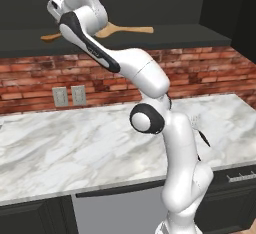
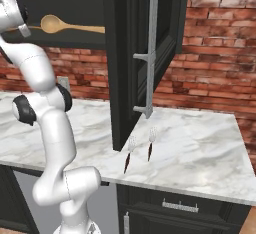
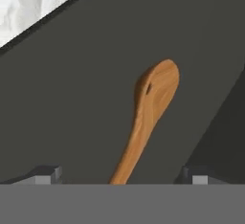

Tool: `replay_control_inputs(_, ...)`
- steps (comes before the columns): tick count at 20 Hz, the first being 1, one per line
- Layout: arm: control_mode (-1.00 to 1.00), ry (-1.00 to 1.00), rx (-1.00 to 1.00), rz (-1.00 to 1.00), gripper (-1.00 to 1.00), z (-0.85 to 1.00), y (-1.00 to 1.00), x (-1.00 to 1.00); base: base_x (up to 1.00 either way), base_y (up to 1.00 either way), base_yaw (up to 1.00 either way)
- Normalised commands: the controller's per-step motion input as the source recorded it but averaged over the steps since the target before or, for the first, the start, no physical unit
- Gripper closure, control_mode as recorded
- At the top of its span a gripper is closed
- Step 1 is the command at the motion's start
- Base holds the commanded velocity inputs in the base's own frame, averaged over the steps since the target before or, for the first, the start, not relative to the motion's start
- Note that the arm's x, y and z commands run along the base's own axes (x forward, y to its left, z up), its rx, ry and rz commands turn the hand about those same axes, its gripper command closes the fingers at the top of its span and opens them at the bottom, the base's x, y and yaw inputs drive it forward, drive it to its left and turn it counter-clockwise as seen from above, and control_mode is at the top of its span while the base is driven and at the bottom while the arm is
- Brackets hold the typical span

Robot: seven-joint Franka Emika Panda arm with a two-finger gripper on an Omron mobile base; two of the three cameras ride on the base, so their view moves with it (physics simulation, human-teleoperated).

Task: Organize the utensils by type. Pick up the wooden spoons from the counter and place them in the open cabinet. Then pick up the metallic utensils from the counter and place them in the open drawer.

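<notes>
My gripper (image 3: 122, 175) is up inside the open cabinet (image 1: 175, 35), open, its fingertips (image 3: 45, 174) far apart. The thin orange-brown wooden spoon (image 3: 150, 108) lies flat on the dark shelf (image 3: 72, 98) between them, untouched; its end pokes out left of my hand (image 1: 50, 37). The larger light-tan wooden spoon (image 2: 55, 24) rests on the same shelf (image 2: 75, 39), to the right of my hand (image 1: 125, 29). Two metallic utensils, forks (image 2: 129, 154) (image 2: 151, 145), lie side by side on the marble counter (image 2: 200, 148). The open drawer is out of view.
The black cabinet door (image 2: 120, 78) stands open over the counter, just above the forks. A brick wall with two outlets (image 1: 70, 95) runs behind the counter (image 1: 60, 148). Black lower cabinets (image 2: 180, 213) sit below the counter's edge.
</notes>
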Motion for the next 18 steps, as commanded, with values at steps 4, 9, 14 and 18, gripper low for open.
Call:
replay_control_inputs(4, -1.0, -0.18, -0.1, 0.05, -1.0, 0.06, -0.03, -0.56, 0.0, 0.0, 0.0)
replay_control_inputs(9, -1.0, -0.17, -0.02, 0.01, -1.0, 0.01, 0.0, -0.69, 0.0, 0.0, 0.0)
replay_control_inputs(14, -1.0, -0.17, 0.0, 0.0, -1.0, 0.0, -0.13, -0.86, 0.0, 0.0, 0.0)
replay_control_inputs(18, -1.0, -0.05, 0.11, -0.09, -1.0, -0.08, -0.25, -0.98, 0.0, 0.0, 0.0)
